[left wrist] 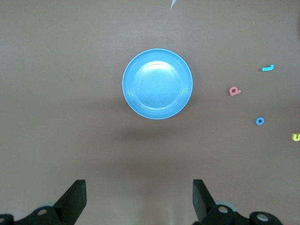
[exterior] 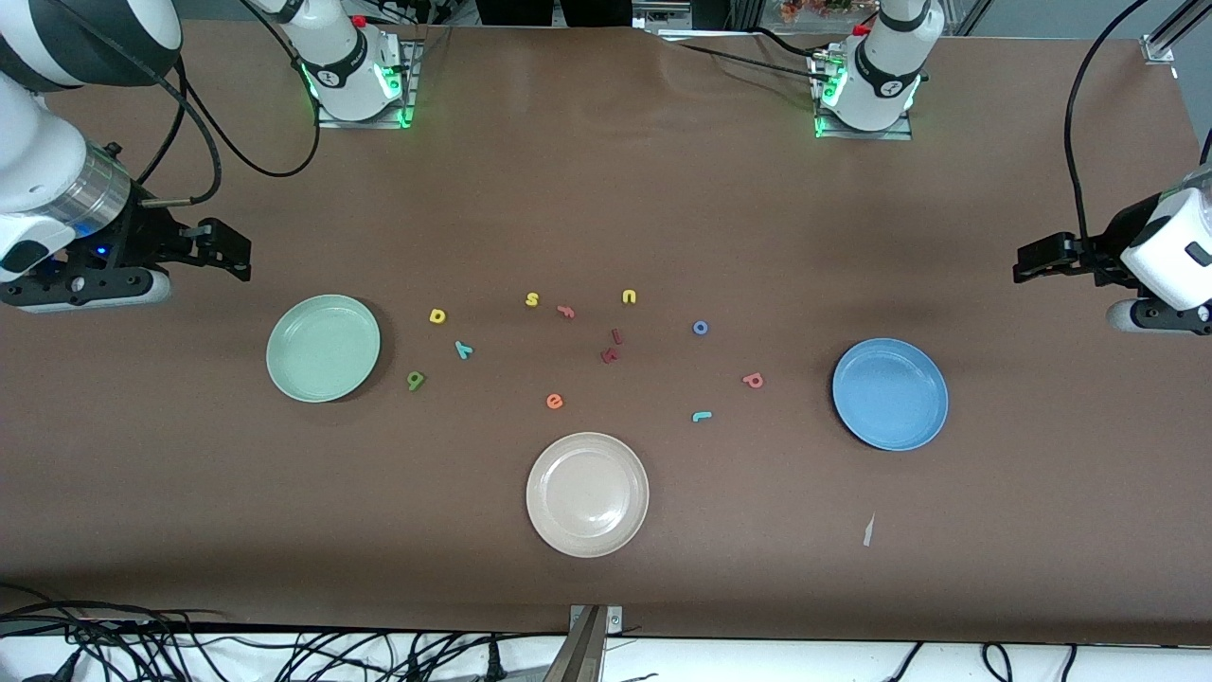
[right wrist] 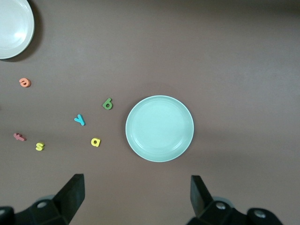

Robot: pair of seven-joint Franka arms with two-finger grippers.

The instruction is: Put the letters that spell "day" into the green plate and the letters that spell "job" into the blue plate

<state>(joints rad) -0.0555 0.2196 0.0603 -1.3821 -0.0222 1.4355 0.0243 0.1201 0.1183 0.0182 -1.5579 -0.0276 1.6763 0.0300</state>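
Observation:
The empty green plate [exterior: 323, 348] lies toward the right arm's end of the table. Beside it lie the green "d" [exterior: 436, 315], teal "y" [exterior: 462, 349] and yellow "a" [exterior: 415, 380]. The empty blue plate [exterior: 890, 394] lies toward the left arm's end, with the blue "o" [exterior: 700, 328], pink "b" [exterior: 753, 380] and teal "j" [exterior: 702, 416] beside it. My right gripper [exterior: 230, 252] hangs open and empty over bare table past the green plate [right wrist: 159, 128]. My left gripper [exterior: 1034, 260] hangs open and empty past the blue plate [left wrist: 157, 83].
A beige plate [exterior: 587, 493] sits mid-table, nearest the front camera. Between the two letter groups lie a yellow "s" [exterior: 532, 299], orange "f" [exterior: 566, 311], yellow "u" [exterior: 629, 296], orange "e" [exterior: 555, 402] and two dark red letters [exterior: 612, 347]. A paper scrap [exterior: 867, 530] lies near the blue plate.

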